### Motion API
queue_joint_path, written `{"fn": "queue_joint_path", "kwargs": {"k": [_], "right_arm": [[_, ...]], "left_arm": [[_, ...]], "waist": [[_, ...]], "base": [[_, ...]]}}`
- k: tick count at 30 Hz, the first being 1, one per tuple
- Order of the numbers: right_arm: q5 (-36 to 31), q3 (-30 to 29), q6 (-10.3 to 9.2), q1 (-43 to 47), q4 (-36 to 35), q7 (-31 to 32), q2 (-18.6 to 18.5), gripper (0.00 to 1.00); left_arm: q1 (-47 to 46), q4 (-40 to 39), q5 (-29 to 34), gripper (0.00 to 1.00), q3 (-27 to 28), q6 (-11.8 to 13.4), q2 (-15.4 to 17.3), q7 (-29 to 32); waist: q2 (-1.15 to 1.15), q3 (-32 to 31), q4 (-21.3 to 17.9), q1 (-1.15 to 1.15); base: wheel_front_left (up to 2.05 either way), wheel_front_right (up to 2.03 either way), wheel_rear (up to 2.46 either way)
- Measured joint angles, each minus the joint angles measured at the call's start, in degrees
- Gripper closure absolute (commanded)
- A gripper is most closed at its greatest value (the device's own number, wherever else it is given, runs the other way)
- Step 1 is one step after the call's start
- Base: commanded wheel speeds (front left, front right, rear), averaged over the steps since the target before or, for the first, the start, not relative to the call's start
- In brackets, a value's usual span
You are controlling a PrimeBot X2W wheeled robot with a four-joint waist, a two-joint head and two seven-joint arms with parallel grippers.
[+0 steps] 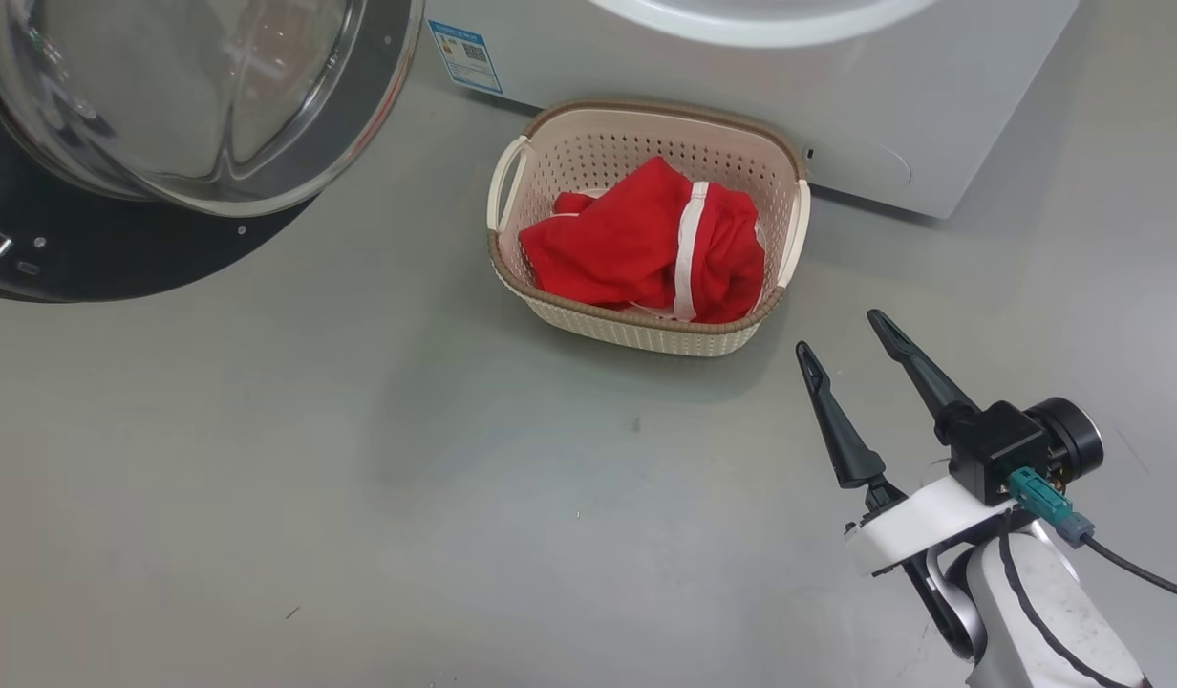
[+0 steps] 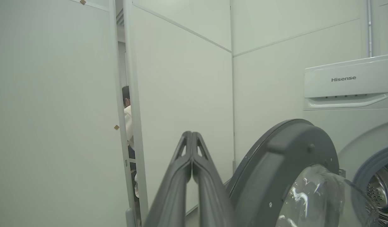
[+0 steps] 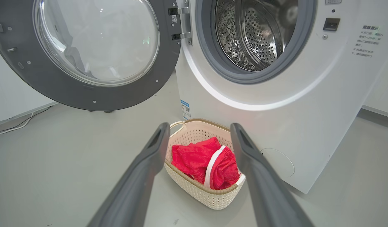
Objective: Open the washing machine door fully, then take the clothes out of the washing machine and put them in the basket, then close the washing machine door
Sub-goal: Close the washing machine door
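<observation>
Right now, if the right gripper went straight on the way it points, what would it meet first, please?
Probably the front of the washing machine: it sits straight ahead of the right gripper, with nothing standing between.

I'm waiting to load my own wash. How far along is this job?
Done: the washing machine door stands wide open and the clothes lie in the basket; the visible part of the drum looks empty. In hand: nothing; the right gripper is open near the basket, the left gripper shut near the door. Left: closing the door.

The grey floor (image 1: 359, 459) carries the basket (image 1: 646, 334) just beside the washing machine (image 1: 913, 105).
</observation>
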Motion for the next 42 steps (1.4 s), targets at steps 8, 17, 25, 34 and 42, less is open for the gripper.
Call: {"fn": "queue_joint_path", "kwargs": {"k": [8, 17, 25, 34, 42], "right_arm": [[-1.0, 1.5, 0.0, -2.2, -0.2, 0.5, -0.5, 0.0], [-1.0, 1.6, 0.0, -2.5, 0.5, 0.5, -1.7, 0.0], [-1.0, 1.8, 0.0, -2.5, 0.6, 0.5, -1.8, 0.0], [-1.0, 1.7, 0.0, -2.6, 0.6, 0.5, -2.0, 0.0], [-1.0, 1.8, 0.0, -3.0, 0.5, 0.5, -2.1, 0.0]], "left_arm": [[-10.5, 16.1, -12.9, 1.0, 13.3, 3.9, 4.0, 9.3], [-20.1, 27.8, -24.3, 1.0, 21.9, 7.7, 4.3, 17.3], [-24.8, 34.6, -29.7, 1.0, 25.6, 8.2, 4.1, 22.4], [-27.1, 39.8, -33.3, 1.0, 25.2, 8.7, 2.2, 30.9], [-29.1, 42.5, -33.9, 1.0, 25.3, 8.7, 2.2, 34.5]], "waist": [[0.0, 3.4, -2.7, 0.0], [0.0, 4.4, -5.8, 0.0], [0.0, 4.2, -6.9, 0.0], [0.0, 4.2, -7.2, 0.0], [0.0, 4.5, -7.4, 0.0]], "base": [[0.0, 0.0, 0.0], [0.0, 0.0, 0.0], [0.0, 0.0, 0.0], [0.0, 0.0, 0.0], [0.0, 0.0, 0.0]]}}
